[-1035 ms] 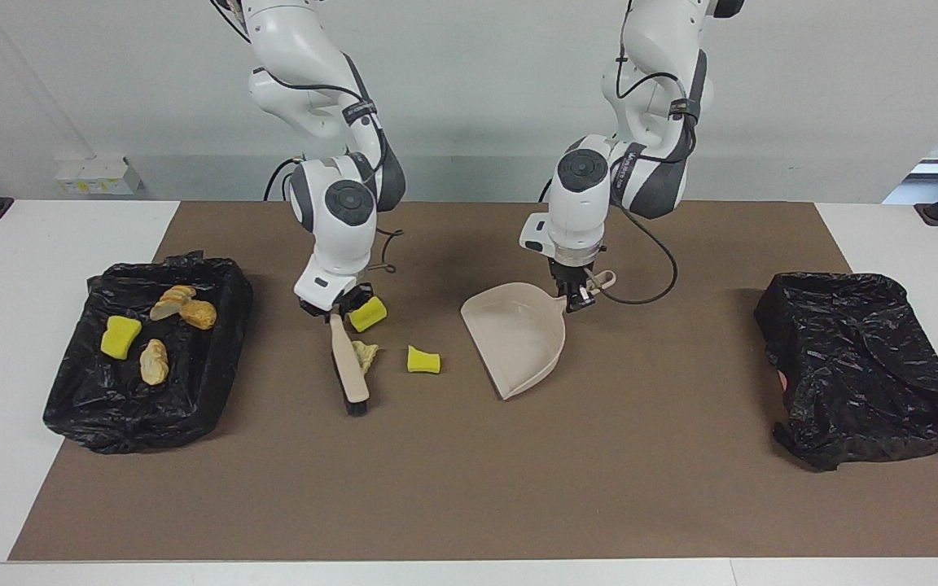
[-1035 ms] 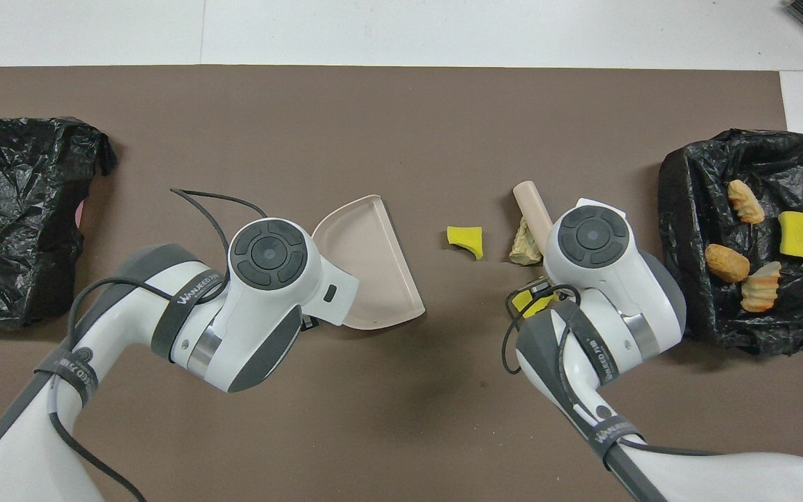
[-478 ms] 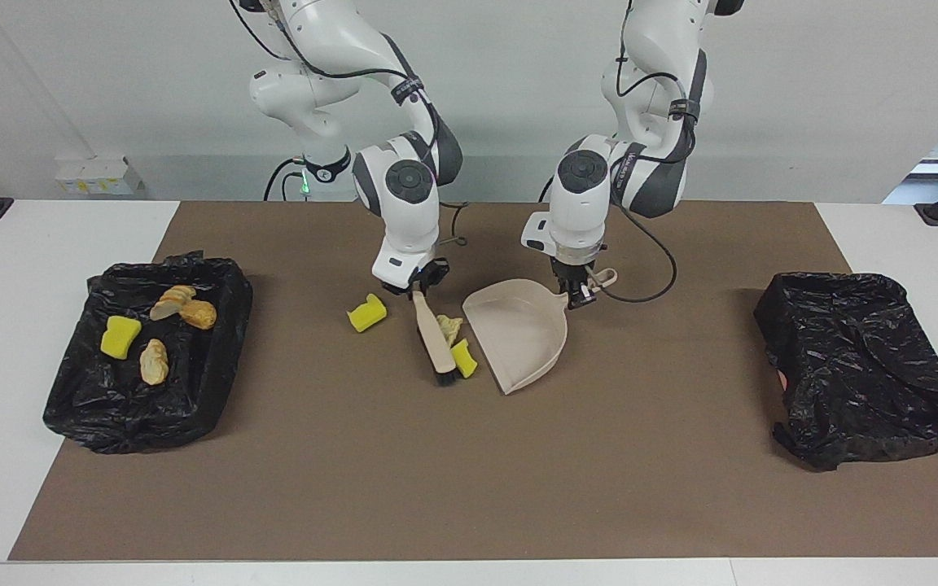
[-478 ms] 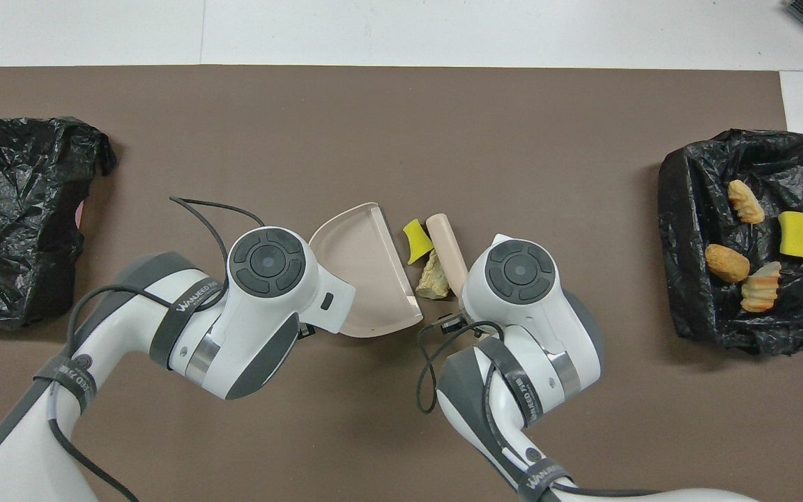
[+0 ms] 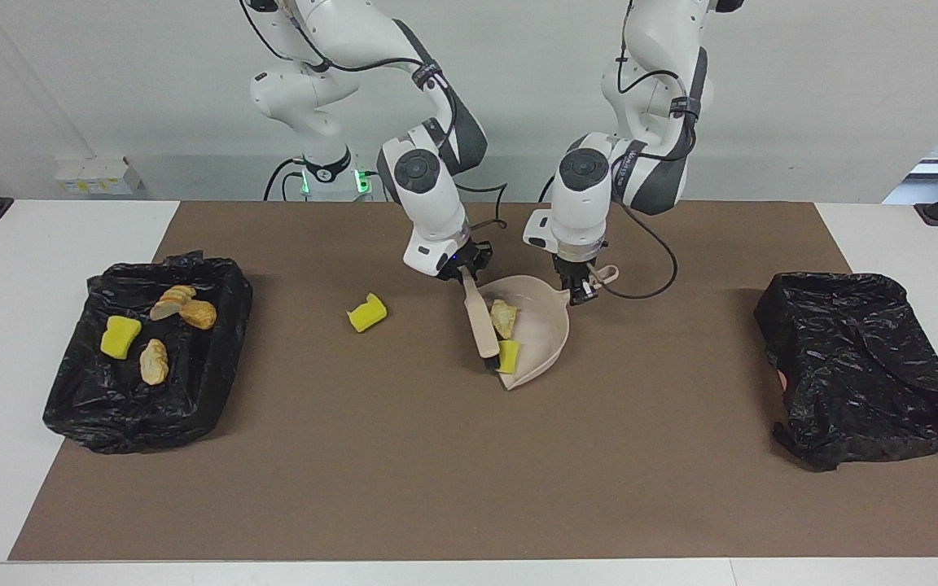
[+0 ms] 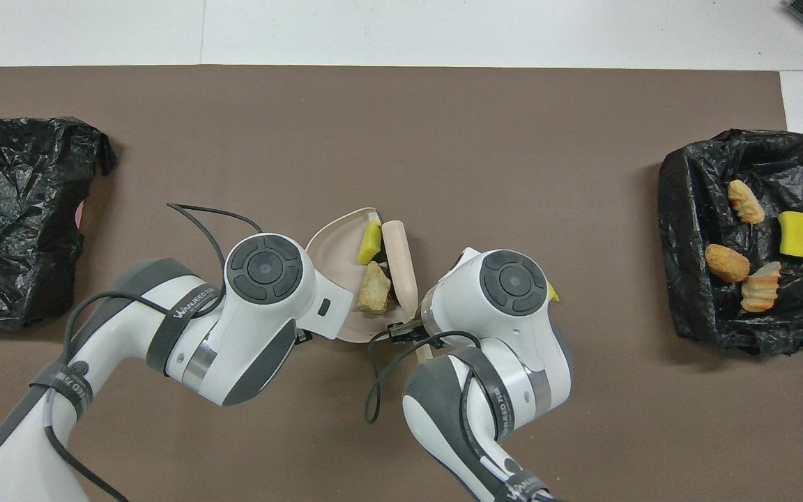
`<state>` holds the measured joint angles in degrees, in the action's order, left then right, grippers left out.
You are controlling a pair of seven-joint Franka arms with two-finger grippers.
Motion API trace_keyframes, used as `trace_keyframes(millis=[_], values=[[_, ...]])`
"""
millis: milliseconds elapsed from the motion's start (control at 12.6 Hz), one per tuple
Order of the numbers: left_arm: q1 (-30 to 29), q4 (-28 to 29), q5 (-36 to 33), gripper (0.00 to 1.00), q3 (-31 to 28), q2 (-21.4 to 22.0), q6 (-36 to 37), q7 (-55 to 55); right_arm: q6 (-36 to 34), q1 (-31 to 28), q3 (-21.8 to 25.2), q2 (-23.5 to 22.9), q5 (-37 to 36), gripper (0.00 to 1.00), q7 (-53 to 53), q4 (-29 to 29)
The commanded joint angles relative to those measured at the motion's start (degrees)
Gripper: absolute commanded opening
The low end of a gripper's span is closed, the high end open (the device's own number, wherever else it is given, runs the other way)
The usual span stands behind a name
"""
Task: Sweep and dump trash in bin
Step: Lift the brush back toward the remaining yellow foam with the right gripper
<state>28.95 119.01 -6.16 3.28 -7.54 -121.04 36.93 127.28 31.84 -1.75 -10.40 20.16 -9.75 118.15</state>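
Two scraps (image 5: pixel 505 334) are lying in the dustpan (image 5: pixel 546 325); right gripper (image 5: pixel 466 273) fingers are clamping the brush (image 5: pixel 479 317), left gripper (image 5: pixel 581 295) fingers gripping the dustpan handle. Judging so, holding the pan flat matters while fetching the stray sponge (image 5: pixel 366 312).

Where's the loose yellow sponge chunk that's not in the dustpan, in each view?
Facing view: the loose sponge chunk lies alone on the brown mat, between the open bin and the dustpan.
Overhead view: only a yellow sliver peeks from under the right arm's wrist.
Shared landmark: the dustpan.
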Motion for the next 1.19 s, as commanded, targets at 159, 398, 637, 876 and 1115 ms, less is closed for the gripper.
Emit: trace_keyframes(millis=[159,398,637,876,1115], values=[[0.49,2.98,-1.04,0.0,-0.38,2.27,-1.3,0.69,-8.44,-3.09,0.78,3.88,0.94,0.0,-2.19,-1.17],[0.75,2.98,-1.04,0.0,-0.38,2.27,-1.48,0.78,-14.06,-5.63,1.05,6.78,-0.29,0.0,-5.62,-1.08],[2.33,2.98,-1.04,0.0,-0.12,2.36,-1.56,0.69,-22.14,-9.76,0.96,8.98,-6.6,0.0,-6.6,-0.91],[4.61,3.51,-1.04,0.0,-0.12,3.32,-1.21,0.17,-27.51,-14.6,0.96,11.44,-11.36,0.0,-6.6,1.11],[7.34,4.12,-0.96,0.0,-0.12,3.06,-1.65,-1.84,-27.79,-19.61,0.87,14.69,-15.4,0.0,-6.6,6.98]])
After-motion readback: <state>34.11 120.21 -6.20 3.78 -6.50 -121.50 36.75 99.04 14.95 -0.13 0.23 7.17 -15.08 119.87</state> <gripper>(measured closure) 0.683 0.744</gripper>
